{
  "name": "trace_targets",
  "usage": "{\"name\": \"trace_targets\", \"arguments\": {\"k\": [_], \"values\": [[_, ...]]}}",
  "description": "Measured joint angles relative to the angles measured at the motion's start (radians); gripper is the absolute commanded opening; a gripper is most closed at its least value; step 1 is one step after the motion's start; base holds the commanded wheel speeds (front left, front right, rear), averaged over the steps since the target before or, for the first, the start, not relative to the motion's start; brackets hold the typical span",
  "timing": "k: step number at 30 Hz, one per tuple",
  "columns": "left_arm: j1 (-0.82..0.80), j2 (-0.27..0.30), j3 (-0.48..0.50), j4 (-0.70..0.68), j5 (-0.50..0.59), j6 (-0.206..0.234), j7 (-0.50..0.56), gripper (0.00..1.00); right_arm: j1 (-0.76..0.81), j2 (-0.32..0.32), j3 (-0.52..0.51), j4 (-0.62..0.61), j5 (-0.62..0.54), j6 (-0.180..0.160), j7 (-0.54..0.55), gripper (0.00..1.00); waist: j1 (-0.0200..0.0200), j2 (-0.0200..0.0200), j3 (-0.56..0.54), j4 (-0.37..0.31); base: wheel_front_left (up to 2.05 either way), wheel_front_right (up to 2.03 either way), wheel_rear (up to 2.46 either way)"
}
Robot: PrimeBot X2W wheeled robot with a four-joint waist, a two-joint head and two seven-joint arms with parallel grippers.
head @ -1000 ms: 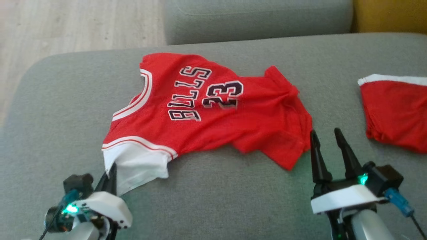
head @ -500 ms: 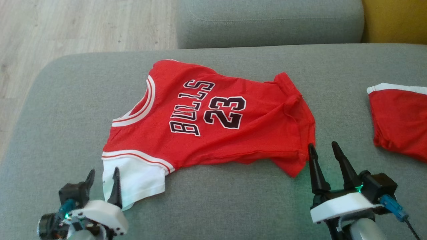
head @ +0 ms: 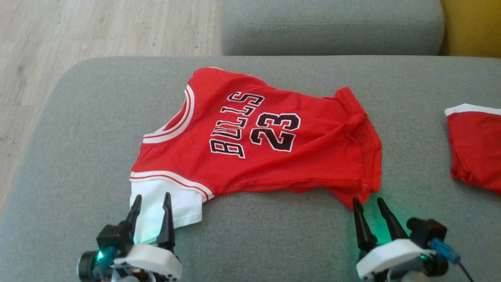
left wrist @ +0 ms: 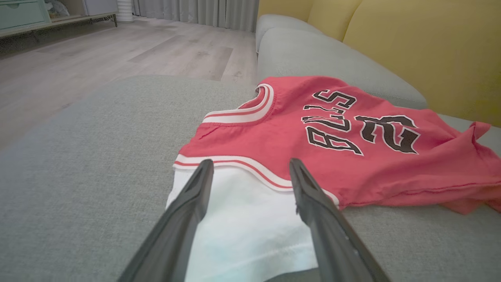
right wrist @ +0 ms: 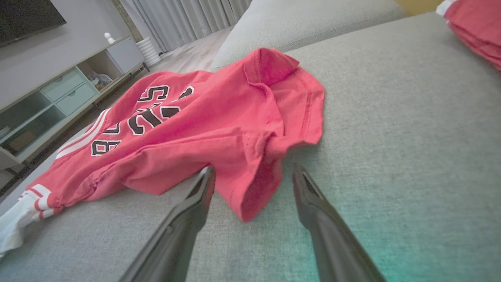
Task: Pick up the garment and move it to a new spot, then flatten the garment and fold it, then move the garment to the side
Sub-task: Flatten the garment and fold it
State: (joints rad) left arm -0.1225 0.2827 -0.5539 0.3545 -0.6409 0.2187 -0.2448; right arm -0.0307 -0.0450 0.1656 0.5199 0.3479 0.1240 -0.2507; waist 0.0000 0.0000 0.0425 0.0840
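The garment [head: 254, 141], a red jersey with black lettering and a white sleeve [head: 164, 203], lies spread on the grey sofa seat [head: 78, 137]. My left gripper [head: 152, 196] stands open at its near left, its fingers either side of the white sleeve [left wrist: 242, 219] with nothing held. At the garment's [right wrist: 195, 129] near right corner, my right gripper [head: 368, 200] is open too. The rumpled red hem corner [right wrist: 254, 196] lies at the tip of its left finger. In the left wrist view the left gripper [left wrist: 250, 162] points across the garment's shoulder end.
Another red piece with a white band [head: 475, 149] lies at the seat's right edge. A grey back cushion [head: 332, 27] sits behind the seat, with a yellow one [head: 473, 27] to its right. Wood floor [head: 98, 31] lies to the left. A low cabinet [right wrist: 58, 98] stands beyond.
My left gripper has opened and let go of the white sleeve, which now lies flat. The garment's right hem has settled flatter. The head camera has shifted. My right gripper stays open.
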Motion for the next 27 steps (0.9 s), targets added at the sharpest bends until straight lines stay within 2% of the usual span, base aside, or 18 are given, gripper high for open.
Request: {"name": "trace_targets", "arguments": {"k": [3, 11, 18, 27], "values": [[-0.001, -0.014, -0.001, 0.002, 0.008, 0.000, -0.003, 1.00, -0.049, 0.000, 0.024, 0.051, 0.053, 0.000, 0.000, 1.00, 0.0000, 0.0000, 0.010, 0.004, 0.00, 0.00, 0.00], [-0.001, -0.017, 0.005, 0.032, 0.009, -0.011, -0.003, 1.00, -0.111, 0.000, 0.050, 0.097, 0.087, 0.000, 0.000, 1.00, 0.0000, 0.0000, 0.020, 0.011, 0.00, 0.00, 0.00], [-0.002, -0.019, 0.010, 0.043, 0.010, -0.017, -0.003, 1.00, -0.111, -0.001, 0.089, 0.070, 0.115, 0.000, 0.000, 1.00, 0.0000, 0.0000, 0.026, 0.008, 0.00, 0.00, 0.00], [-0.010, -0.032, 0.016, 0.061, 0.018, -0.027, -0.004, 1.00, -0.126, -0.002, 0.090, 0.024, 0.117, 0.000, 0.000, 1.00, 0.0000, 0.0000, 0.026, 0.005, 0.00, 0.00, 0.00]]}}
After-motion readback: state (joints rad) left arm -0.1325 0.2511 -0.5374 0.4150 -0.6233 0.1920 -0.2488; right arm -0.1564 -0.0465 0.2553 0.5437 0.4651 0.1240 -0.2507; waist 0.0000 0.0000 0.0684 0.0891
